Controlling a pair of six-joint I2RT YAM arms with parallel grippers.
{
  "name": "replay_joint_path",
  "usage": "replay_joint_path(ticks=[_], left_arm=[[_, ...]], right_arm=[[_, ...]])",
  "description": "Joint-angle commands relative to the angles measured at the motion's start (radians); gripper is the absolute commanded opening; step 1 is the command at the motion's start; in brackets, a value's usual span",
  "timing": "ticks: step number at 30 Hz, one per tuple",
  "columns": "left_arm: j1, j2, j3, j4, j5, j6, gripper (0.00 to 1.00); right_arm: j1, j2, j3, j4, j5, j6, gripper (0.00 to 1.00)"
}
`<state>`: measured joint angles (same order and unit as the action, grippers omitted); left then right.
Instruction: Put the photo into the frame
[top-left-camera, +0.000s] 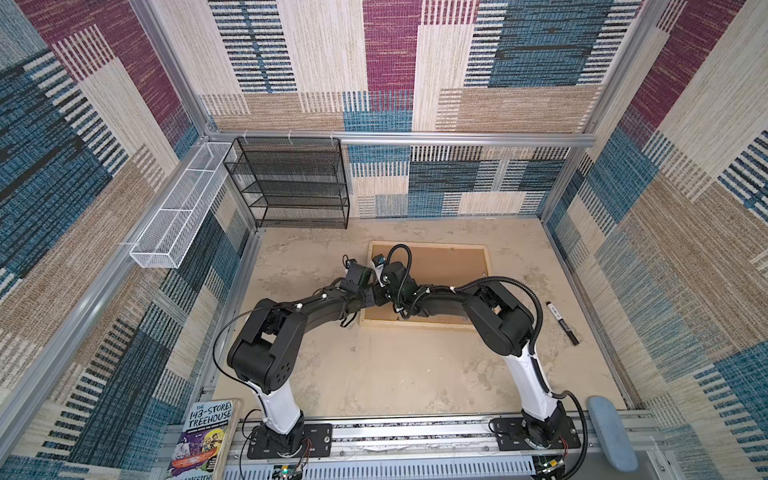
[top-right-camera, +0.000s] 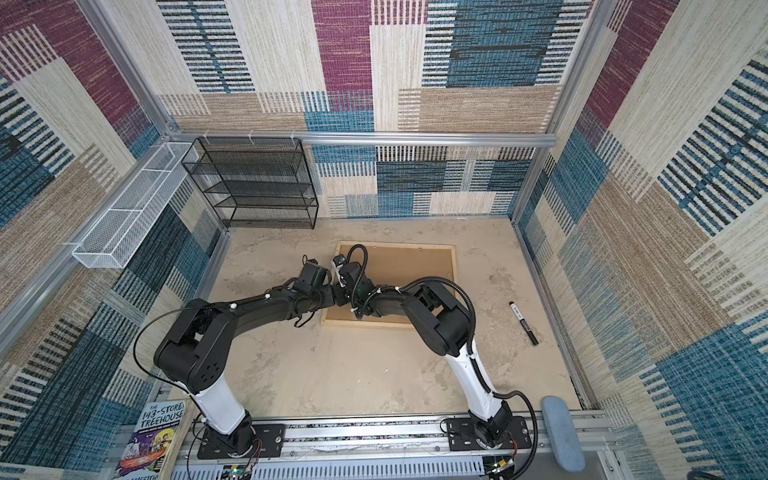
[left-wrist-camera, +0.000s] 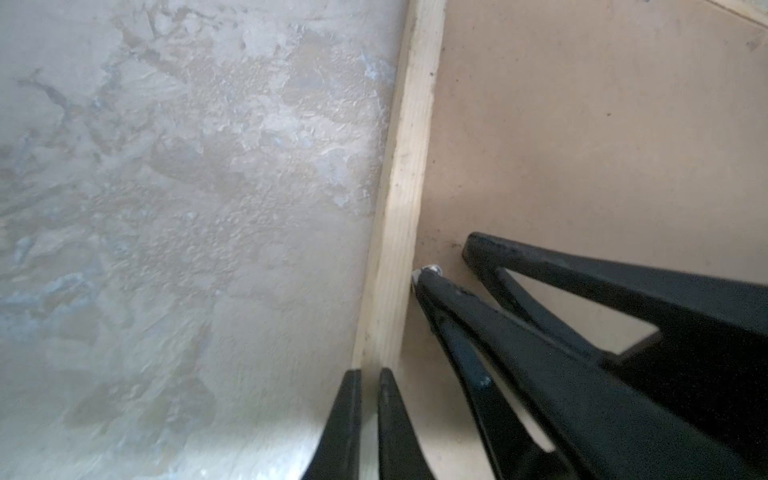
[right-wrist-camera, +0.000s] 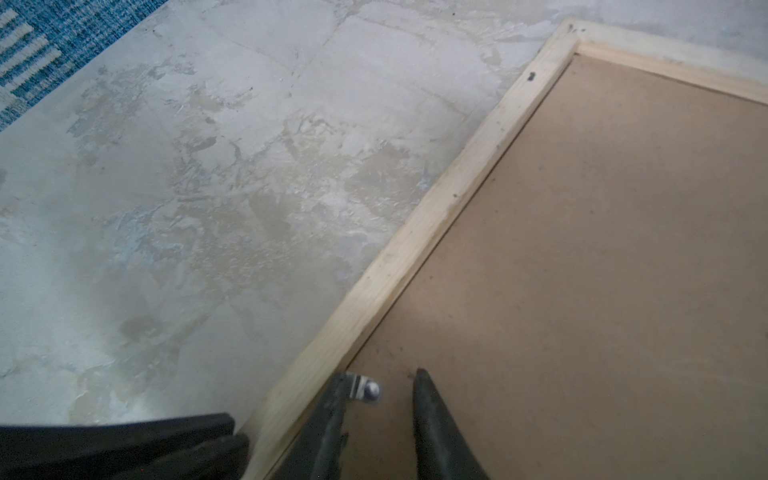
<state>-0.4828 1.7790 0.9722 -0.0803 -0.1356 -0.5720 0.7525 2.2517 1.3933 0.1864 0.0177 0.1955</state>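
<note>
- One frame lies flat on the surface; both sets of jaws meet at its left strip.
- Your left jaws: closed, tips atop that strip.
- Your right jaws: parted, metal tab between them.

Robot lab cell, alu rails, carpet-tile walls, 2 arms

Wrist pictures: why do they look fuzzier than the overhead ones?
Left wrist view: the left claw, close to the lens, and the table near it go soft. Right wrist view: the frame is sharp, the right claw blurred. Both top views: sharp, evenly lit, but the wide lens tilts the walls outward.
</note>
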Motion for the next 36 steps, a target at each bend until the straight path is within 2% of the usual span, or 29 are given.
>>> replay_joint_path(ticks=[1, 16, 21, 30, 36], left_arm=[[-0.017, 0.02, -0.013, -0.116, 0.26, -0.017, 0.13], [-0.018, 0.014, -0.02, -0.105, 0.274, -0.02, 0.14], [-0.018, 0.011, -0.027, -0.095, 0.274, -0.024, 0.18], [-0.017, 0.013, -0.023, -0.105, 0.258, -0.019, 0.17], [-0.017, 0.014, -0.026, -0.101, 0.263, -0.017, 0.21]], right_arm=[[-0.004, 0.042, -0.023, -0.424, 0.07, 0.065, 0.31], [0.005, 0.063, -0.02, -0.424, 0.063, 0.097, 0.31], [0.004, 0.051, -0.036, -0.415, 0.027, 0.056, 0.31], [0.004, 0.024, -0.037, -0.455, -0.02, -0.019, 0.31], [0.004, 0.021, -0.034, -0.48, -0.057, -0.037, 0.32]])
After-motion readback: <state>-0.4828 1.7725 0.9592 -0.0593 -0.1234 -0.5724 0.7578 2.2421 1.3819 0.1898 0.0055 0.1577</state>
